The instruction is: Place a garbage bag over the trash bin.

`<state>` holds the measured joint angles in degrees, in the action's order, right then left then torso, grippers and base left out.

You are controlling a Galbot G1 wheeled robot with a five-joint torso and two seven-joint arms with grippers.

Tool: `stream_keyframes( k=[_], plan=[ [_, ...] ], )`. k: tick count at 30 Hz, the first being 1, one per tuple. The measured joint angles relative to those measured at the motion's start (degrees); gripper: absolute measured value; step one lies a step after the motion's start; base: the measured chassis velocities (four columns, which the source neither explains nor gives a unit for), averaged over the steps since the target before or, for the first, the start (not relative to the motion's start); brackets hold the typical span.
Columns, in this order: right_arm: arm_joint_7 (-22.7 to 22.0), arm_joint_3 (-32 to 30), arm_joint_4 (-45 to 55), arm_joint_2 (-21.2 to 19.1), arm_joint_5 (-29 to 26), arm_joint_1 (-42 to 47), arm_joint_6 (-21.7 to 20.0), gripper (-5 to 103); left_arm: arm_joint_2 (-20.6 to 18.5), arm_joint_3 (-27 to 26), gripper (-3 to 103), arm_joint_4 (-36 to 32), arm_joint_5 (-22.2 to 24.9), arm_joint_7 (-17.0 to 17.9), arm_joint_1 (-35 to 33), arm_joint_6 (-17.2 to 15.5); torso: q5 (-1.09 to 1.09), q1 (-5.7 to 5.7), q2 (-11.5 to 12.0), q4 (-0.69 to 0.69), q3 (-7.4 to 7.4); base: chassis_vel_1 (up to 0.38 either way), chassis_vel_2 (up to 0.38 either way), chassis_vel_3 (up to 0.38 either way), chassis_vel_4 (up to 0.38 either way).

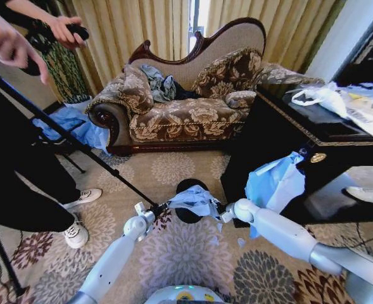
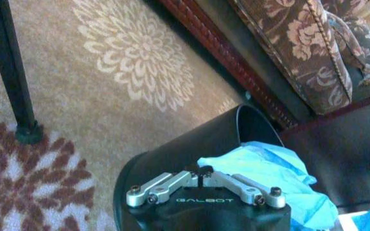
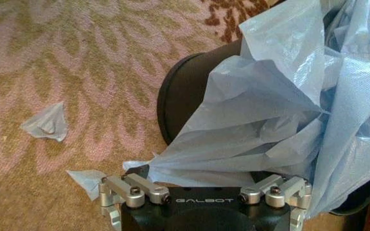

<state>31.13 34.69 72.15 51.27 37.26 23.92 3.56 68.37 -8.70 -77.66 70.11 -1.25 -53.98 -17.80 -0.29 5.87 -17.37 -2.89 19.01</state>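
The black trash bin [image 1: 185, 216] stands on the carpet in front of me, close to the cabinet corner. The pale blue garbage bag [image 1: 193, 201] lies crumpled over its mouth, and part of the rim still shows bare [image 1: 189, 183]. My left gripper [image 1: 161, 206] is at the bin's left side. In the left wrist view this gripper [image 2: 202, 175] is shut on the bag's [image 2: 259, 168] edge, beside the bin [image 2: 191, 144]. My right gripper [image 1: 225, 214] is at the bin's right side. It stands open [image 3: 204, 185], with bag film [image 3: 249, 125] spread in front of it over the bin [image 3: 185, 82].
A black cabinet [image 1: 281, 130] stands right of the bin, with a larger blue plastic bundle [image 1: 273, 183] hanging at its corner and a white bag [image 1: 320, 96] on top. A sofa [image 1: 180, 117] is behind. A person and a tripod leg [image 1: 91, 158] stand left. Blue scraps [image 3: 46, 124] lie on the carpet.
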Motion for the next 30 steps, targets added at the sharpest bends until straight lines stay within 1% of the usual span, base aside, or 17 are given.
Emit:
stream_keyframes(
  k=[5,11,19,25,30],
  plan=[
    [-0.37,-1.21,-1.67,1.99,0.57,-0.05,0.34,100,0.67,-0.49,0,1.85,-0.97,-0.65,1.47,0.73,0.00,0.00,0.00,-0.01,0.00,0.000,0.000,0.000,0.000],
    [-1.05,-3.40,-4.07,4.92,1.01,-0.40,0.62,100,1.24,-1.42,0,3.52,-2.00,-1.72,2.85,1.66,0.01,0.00,0.00,0.01,0.00,0.000,0.000,0.000,0.000],
    [-1.81,-5.98,-7.62,7.53,1.79,-0.85,0.99,100,2.14,-1.66,0,5.56,-2.55,-2.81,4.51,2.58,0.01,0.00,0.00,0.01,0.00,0.000,0.000,0.000,0.000],
    [-2.28,-6.67,-9.00,7.90,2.26,-0.78,1.24,100,2.49,-1.60,0,6.41,-2.84,-3.05,5.11,2.76,0.01,0.00,0.00,0.01,0.00,0.000,0.000,0.000,0.000],
    [-2.52,-7.63,-10.00,7.60,2.85,1.27,1.49,100,2.44,-0.88,0,6.99,-3.81,-3.63,4.88,3.07,0.01,0.00,0.00,-0.01,0.00,0.000,0.000,0.000,0.000]
  ],
)
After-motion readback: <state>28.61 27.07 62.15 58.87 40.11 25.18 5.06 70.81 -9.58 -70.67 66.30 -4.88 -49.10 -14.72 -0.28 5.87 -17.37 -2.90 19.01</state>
